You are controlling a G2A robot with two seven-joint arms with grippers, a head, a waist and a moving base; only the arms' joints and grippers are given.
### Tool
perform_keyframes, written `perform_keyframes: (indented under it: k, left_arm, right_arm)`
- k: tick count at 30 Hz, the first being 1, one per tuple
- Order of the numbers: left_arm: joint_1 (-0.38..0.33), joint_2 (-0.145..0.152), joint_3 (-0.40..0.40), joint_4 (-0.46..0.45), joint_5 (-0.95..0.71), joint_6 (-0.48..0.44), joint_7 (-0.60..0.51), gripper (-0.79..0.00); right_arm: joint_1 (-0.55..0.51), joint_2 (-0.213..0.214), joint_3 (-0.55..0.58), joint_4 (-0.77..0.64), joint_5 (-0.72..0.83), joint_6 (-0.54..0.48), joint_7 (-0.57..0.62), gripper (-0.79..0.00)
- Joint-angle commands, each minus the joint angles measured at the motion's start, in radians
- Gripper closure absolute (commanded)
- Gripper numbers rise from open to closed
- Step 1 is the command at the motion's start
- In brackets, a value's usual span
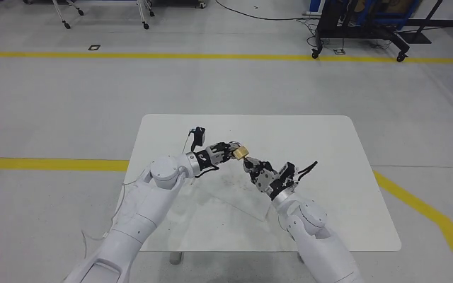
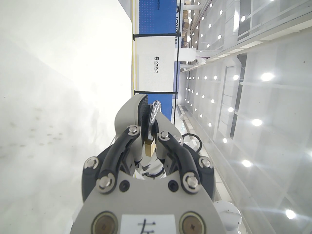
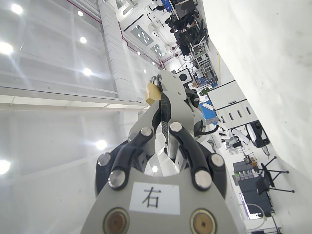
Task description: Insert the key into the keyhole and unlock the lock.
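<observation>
Above the middle of the white table (image 1: 318, 141), a small brass padlock (image 1: 241, 152) is held in the air. My left gripper (image 1: 228, 151) is shut on it. In the left wrist view the silver shackle (image 2: 156, 109) sticks out past the pads and the brass body (image 2: 149, 147) sits between the fingers (image 2: 142, 108). My right gripper (image 1: 250, 165) meets the lock from the near right, fingers shut. In the right wrist view the padlock (image 3: 153, 93) lies right at the tips of the right gripper (image 3: 159, 96). The key is almost wholly hidden between the pads.
The bare tabletop spreads around both arms, with its far edge (image 1: 248, 117) and right edge (image 1: 375, 184) well away. Yellow floor lines (image 1: 212, 55) and a wheeled dark rack (image 1: 368, 28) lie beyond the table.
</observation>
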Motion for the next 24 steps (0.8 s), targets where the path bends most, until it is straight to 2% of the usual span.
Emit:
perform_keyframes:
  k: [1,4,6,8,10,12,13,15,16,18,20,22,24]
  left_arm:
    - [0.002,0.000,-0.002,-0.002,0.000,-0.006,0.002,0.000]
    - [0.008,0.000,-0.007,-0.008,0.003,-0.025,0.019,0.000]
    - [0.012,0.000,-0.008,-0.012,0.006,-0.033,0.021,0.000]
    - [0.016,0.000,-0.011,-0.015,0.004,-0.040,0.021,0.000]
    - [0.018,0.001,-0.013,-0.018,0.005,-0.041,0.020,0.000]
    - [0.019,0.001,-0.015,-0.019,0.004,-0.043,0.019,0.000]
    - [0.020,0.001,-0.016,-0.020,0.004,-0.043,0.019,0.000]
    - [0.021,0.001,-0.017,-0.021,0.004,-0.042,0.017,0.000]
    - [0.021,0.001,-0.017,-0.021,0.003,-0.041,0.016,0.000]
    - [0.021,0.001,-0.018,-0.021,0.004,-0.038,0.014,0.000]
    - [0.020,0.001,-0.019,-0.021,0.006,-0.036,0.015,0.000]
    - [0.020,0.001,-0.019,-0.020,0.009,-0.030,0.025,0.000]
    - [0.020,0.000,-0.018,-0.021,0.010,-0.026,0.032,0.000]
  right_arm:
    - [0.002,0.001,0.005,0.003,0.033,0.029,0.027,0.000]
    - [0.005,0.003,0.014,0.008,0.075,0.065,0.064,0.000]
    - [0.007,0.004,0.019,0.010,0.081,0.074,0.071,-0.089]
    - [0.008,0.004,0.019,0.012,0.095,0.088,0.078,-0.052]
    - [0.013,0.005,0.023,0.016,0.092,0.090,0.078,-0.077]
    - [0.014,0.007,0.018,0.014,0.039,0.059,0.069,-0.388]
    - [0.013,0.006,0.014,0.014,0.038,0.052,0.072,-0.465]
    - [0.011,0.006,0.012,0.010,0.027,0.027,0.082,-0.413]
    - [0.011,0.008,0.014,0.007,-0.004,0.001,0.079,-0.443]
    - [0.004,0.009,0.011,-0.005,-0.084,-0.080,0.073,-0.631]
    - [-0.007,0.013,0.007,-0.018,-0.200,-0.188,0.080,-0.760]
    - [-0.023,0.016,0.003,-0.022,-0.317,-0.281,0.061,-0.785]
    - [-0.023,0.016,0.003,-0.022,-0.317,-0.281,0.061,-0.785]
